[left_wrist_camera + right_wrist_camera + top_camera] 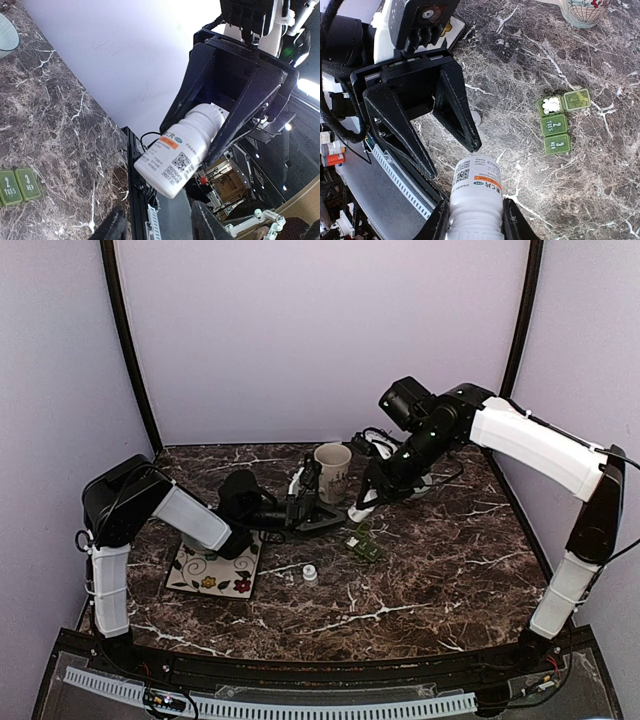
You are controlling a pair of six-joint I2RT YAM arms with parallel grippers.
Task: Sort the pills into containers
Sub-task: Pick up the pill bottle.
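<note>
My right gripper (pixel 473 212) is shut on the neck end of a white pill bottle (pixel 476 192), which it holds above the table. The bottle (pixel 184 150) points base first toward my left gripper (pixel 160 227). That gripper is open, its fingertips just short of the bottle's base and not touching it. The containers (pixel 556 124), a dark green three-compartment strip, lie on the marble beside both grippers. One end compartment stands open with white pills (pixel 551 105) inside. The other two lids are shut. In the top view the grippers meet just in front of the mug, with the containers (pixel 365 547) nearer the front.
A patterned mug (pixel 333 470) stands just behind the two grippers. A small white cap (pixel 310 575) lies on the marble table (pixel 450 580) near the front. At front left, under the left arm, lies a floral square tile (pixel 213 572). Walls close in the table's back and sides.
</note>
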